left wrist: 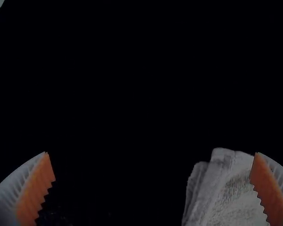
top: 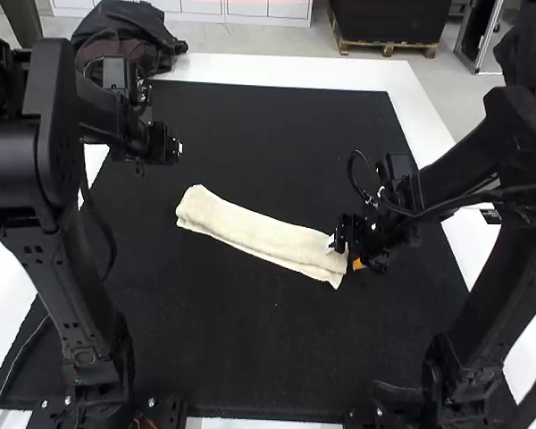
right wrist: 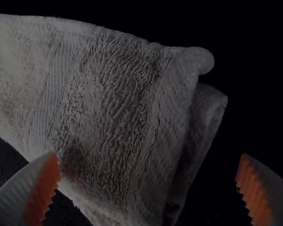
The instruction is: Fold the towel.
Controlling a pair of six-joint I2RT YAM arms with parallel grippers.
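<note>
Ribbed right fingers [top: 358,264], parted; looped-pile towel [top: 259,234], long folded strip.

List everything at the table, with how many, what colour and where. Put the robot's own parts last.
towel: one, cream, folded into a long strip on the mat, mid-table
mat: one, black, covering most of the table
table: one, white, under the mat
bundle: one, black and dark red, perhaps clothing, by the table's far left corner
left arm: one, black, at the table's left
right arm: one, black, at the table's right
left gripper: one, white fingers with orange pads, open, near the towel's left end
right gripper: one, white fingers with orange pads, open, at the towel's right end
</note>
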